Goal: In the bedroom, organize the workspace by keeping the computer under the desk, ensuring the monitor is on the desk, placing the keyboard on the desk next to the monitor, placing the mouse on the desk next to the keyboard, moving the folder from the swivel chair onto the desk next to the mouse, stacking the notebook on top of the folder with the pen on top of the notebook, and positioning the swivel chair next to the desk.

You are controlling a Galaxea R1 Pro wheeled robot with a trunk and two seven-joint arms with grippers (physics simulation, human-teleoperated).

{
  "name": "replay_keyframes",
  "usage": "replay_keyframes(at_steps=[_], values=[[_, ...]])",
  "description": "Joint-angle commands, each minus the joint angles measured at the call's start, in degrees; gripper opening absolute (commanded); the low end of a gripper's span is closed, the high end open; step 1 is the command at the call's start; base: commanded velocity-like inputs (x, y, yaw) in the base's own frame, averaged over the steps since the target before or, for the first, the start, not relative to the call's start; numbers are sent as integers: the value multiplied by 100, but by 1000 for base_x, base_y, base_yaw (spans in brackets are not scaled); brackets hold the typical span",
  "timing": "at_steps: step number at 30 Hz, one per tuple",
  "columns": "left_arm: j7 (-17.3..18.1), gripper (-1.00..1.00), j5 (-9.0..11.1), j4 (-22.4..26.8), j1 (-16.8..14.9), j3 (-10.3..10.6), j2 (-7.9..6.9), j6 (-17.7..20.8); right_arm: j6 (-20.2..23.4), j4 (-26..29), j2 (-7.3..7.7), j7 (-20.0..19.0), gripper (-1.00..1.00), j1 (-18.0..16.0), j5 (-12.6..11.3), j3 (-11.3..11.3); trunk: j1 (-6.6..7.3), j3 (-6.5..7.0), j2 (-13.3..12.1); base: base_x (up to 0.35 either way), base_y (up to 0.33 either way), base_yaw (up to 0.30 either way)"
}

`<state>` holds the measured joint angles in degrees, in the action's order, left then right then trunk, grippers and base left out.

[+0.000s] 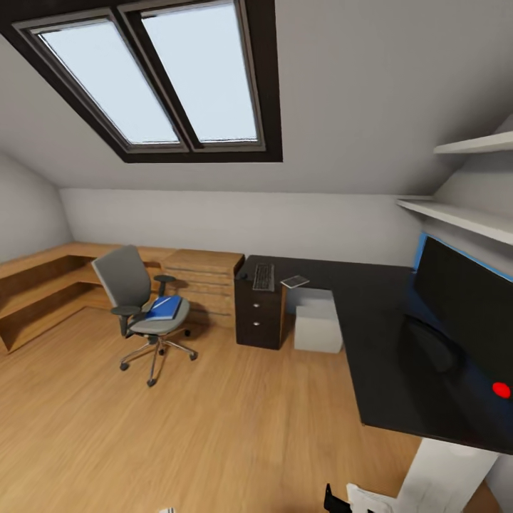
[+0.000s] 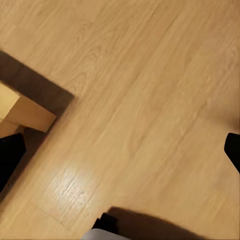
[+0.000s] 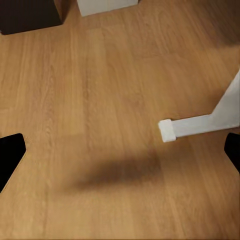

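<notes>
Head view: grey swivel chair (image 1: 142, 303) on the wooden floor (image 1: 214, 427), bright blue flat folder (image 1: 165, 308) on its seat. L-shaped glossy black desk (image 1: 377, 356) carries the slim grey keyboard (image 1: 263, 276), pale notebook (image 1: 295, 281) and wide black monitor (image 1: 467, 306); the pale boxy computer (image 1: 318, 324) stands beneath.

Left wrist view: left gripper (image 2: 120, 150), fingers spread wide, empty above floor.

Right wrist view: right gripper (image 3: 122, 150), fingers likewise apart and empty; computer base ahead, white desk foot (image 3: 200, 125) beside.

fingers (image 3: 11, 155): flat black tips | body (image 1: 367, 499): white shell, black part
</notes>
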<state>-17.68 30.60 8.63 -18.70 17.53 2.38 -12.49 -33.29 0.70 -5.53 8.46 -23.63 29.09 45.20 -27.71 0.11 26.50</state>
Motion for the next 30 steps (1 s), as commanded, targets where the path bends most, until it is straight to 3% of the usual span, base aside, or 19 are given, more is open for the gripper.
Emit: replay_keyframes(at_steps=[1,10,30], values=[[-25,100,43,-2,-2,49,-1,-16,-4,0,-5,43,100,-1,61,24,-4,-2,3,270,238,0],[-25,100,43,-2,-2,53,-1,-16,-11,3,16,54,100,-1,64,24,-4,-2,3,277,224,0],[-25,100,43,-2,-2,49,-1,-16,-11,8,27,45,100,-1,68,24,-4,-2,3,318,91,0]])
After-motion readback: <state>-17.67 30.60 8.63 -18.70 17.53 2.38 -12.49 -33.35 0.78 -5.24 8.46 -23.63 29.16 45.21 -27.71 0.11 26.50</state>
